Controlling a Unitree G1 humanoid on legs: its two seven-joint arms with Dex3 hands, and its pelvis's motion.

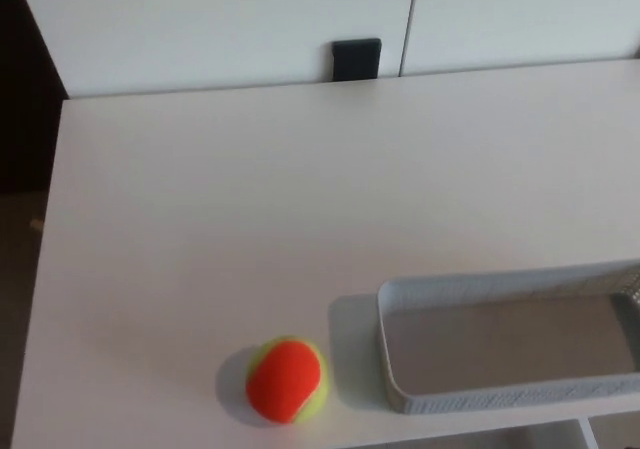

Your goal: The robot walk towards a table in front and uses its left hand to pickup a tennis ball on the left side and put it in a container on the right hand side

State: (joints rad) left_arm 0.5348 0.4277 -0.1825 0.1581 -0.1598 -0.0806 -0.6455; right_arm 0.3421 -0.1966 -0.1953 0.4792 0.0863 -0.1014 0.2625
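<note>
View: head camera, looking down; it is the only feed I have.
Table (250,199): white and plain, filling most of my picture; I see its left edge, its far edge and a strip of its near edge.
Tennis ball (287,380): orange and yellow-green, resting on the table close to the near edge, just left of the part of that edge I can see. It is slightly blurred on my feed.
Container (500,397): a shallow, pale grey rectangular tray with its long side along the near edge, running out of the picture on the right. Its smooth grey bottom shows.
Ball to container: the ball lies just beside the container's left end, apart from it, outside the rim.
Black block (356,59): small and dark, at the middle of the far edge, against the white panels (200,19) behind the table.
Floor (20,269): dark, beyond the left edge.
Left hand: not on my feed, so I cannot tell how its fingers are set.
Right hand: the same, none of it shows.
</note>
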